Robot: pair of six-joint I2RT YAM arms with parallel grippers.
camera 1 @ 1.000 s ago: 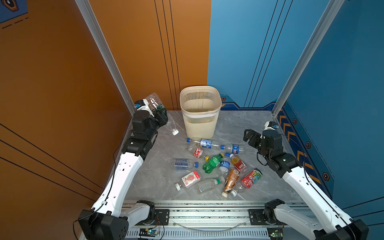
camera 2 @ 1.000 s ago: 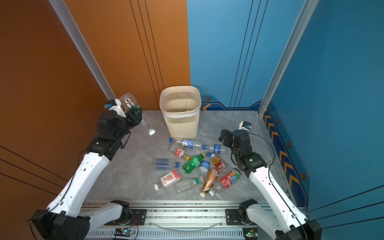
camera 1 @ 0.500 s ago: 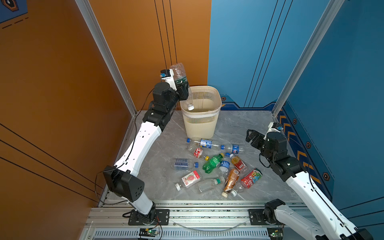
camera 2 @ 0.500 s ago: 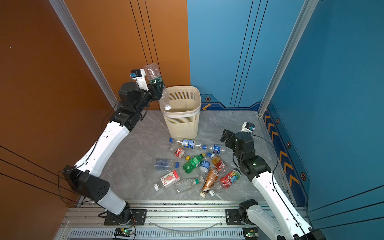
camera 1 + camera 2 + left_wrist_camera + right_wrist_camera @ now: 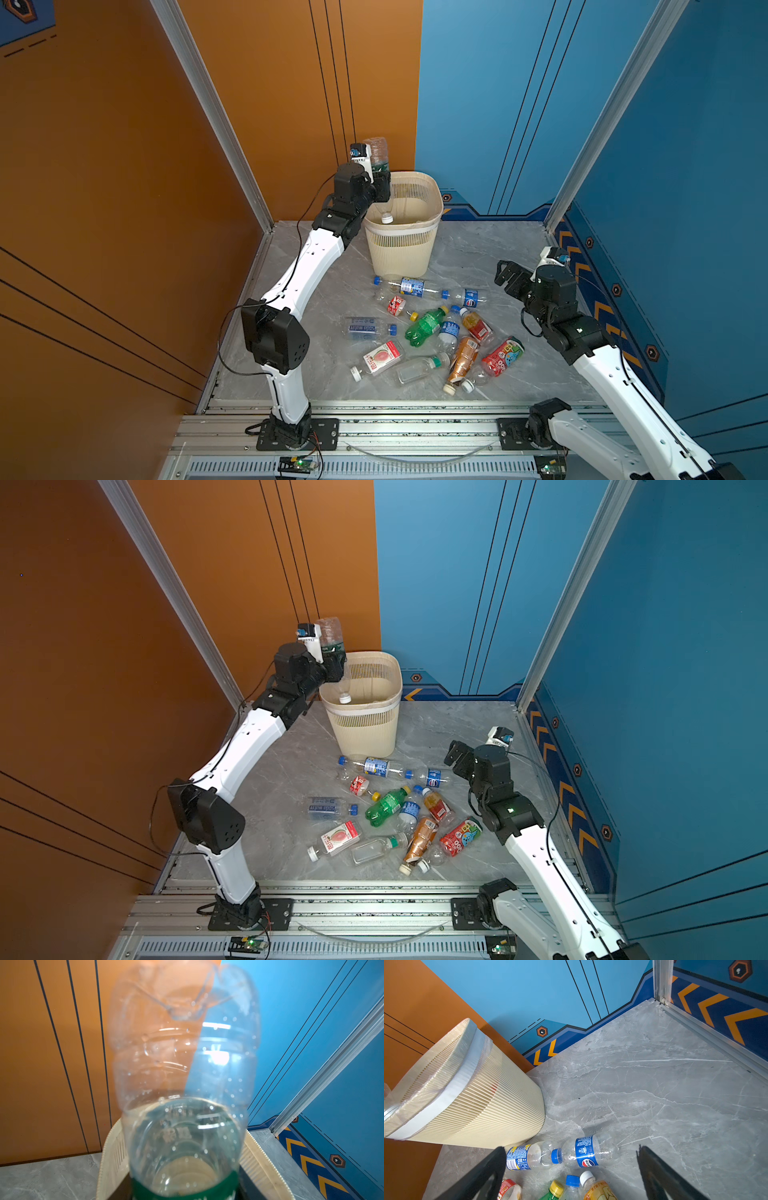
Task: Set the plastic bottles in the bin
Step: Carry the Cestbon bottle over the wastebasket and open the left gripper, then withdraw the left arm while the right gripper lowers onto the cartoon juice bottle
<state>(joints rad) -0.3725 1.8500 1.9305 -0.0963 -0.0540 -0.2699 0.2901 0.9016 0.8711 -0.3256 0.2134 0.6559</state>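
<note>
Holds the clear green-labelled bottle base-up in the left gripper, pinching it at the label. Differs from a second ago: then already high but left of the bin, now high at 10 o'clock of the bin, dipping the white cap inside the mouth. Looks ready for release, seemingly needing only parted jaws for a straight drop. Risks a catch on that rim by hanging close to the edge rather than over the middle. Keeps the right gripper spread wide and empty at 3 o'clock of the worktop, just beside two blue-labelled bottles. Leaves a dozen or so plastic bottles lying at 6 o'clock of the bin.
</note>
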